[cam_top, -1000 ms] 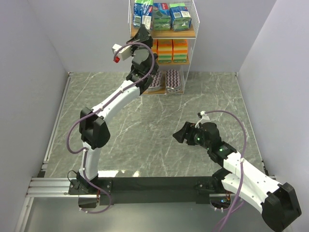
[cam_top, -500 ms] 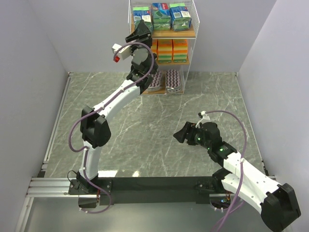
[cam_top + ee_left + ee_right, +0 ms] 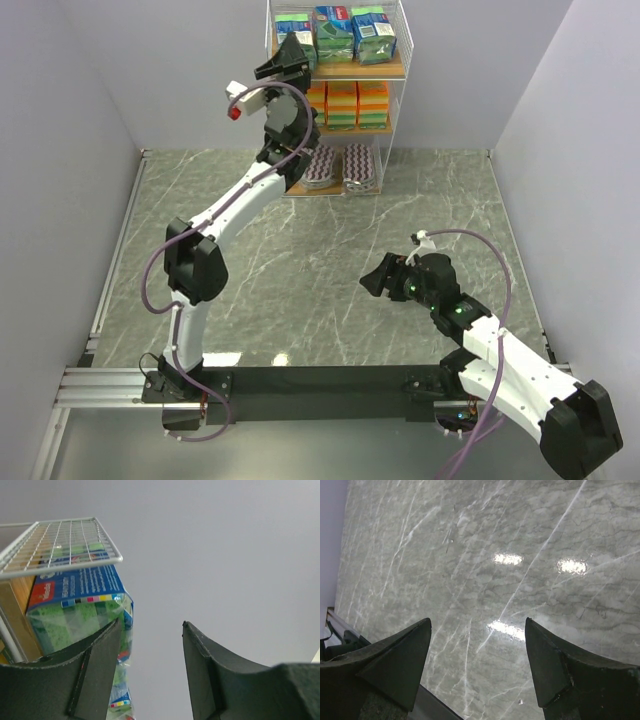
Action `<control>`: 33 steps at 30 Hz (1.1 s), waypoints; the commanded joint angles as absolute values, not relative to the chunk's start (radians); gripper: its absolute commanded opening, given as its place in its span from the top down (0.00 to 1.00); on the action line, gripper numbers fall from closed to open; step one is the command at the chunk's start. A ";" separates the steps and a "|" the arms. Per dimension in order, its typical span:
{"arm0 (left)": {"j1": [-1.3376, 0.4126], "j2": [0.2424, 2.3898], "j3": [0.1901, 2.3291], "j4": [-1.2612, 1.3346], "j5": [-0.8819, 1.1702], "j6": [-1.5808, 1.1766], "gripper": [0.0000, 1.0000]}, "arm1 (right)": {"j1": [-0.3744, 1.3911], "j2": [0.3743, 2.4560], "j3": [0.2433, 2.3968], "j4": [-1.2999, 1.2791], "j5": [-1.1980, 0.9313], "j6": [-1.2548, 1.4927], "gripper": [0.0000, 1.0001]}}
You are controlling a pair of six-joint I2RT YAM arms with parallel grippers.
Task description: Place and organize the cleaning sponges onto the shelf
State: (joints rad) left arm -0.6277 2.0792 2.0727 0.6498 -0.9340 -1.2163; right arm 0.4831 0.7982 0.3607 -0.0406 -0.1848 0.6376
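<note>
The shelf (image 3: 392, 72) stands at the far wall with cleaning sponges on all three boards. Blue-green packs (image 3: 335, 30) fill the top board, orange blocks (image 3: 358, 104) the middle, and striped oval pads (image 3: 343, 167) the bottom. My left gripper (image 3: 287, 56) hovers at the top tier's left front, open, nothing between its fingers. In the left wrist view the left gripper (image 3: 151, 622) stands beside the leftmost blue-green pack (image 3: 75, 600) under the wire frame (image 3: 60, 542), apart from it. My right gripper (image 3: 374, 281) is open and empty over the table, and the right wrist view of that gripper (image 3: 477, 622) shows mostly marble.
The grey marble table (image 3: 330, 250) lies between white walls on three sides. The shelf's wire side panels rise above the top board. A black rail (image 3: 310, 382) with both arm bases runs along the near edge.
The left gripper has opened beside the leftmost blue-green pack on the top board, and has drawn slightly up. The right arm has not moved.
</note>
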 commanded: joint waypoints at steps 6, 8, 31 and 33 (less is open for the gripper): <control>-0.584 2.089 2.124 0.637 -0.850 -1.245 0.43 | 0.468 0.787 0.353 -0.031 -0.190 0.626 0.18; -0.572 2.105 2.149 0.592 -0.818 -1.267 0.43 | 0.468 0.788 0.350 -0.028 -0.192 0.630 0.18; -0.617 1.787 1.772 0.882 -0.574 -1.126 0.01 | 0.463 0.798 0.342 -0.023 -0.187 0.634 0.18; -0.627 1.669 1.633 0.871 -0.539 -1.117 0.01 | 0.463 0.789 0.347 -0.031 -0.183 0.634 0.18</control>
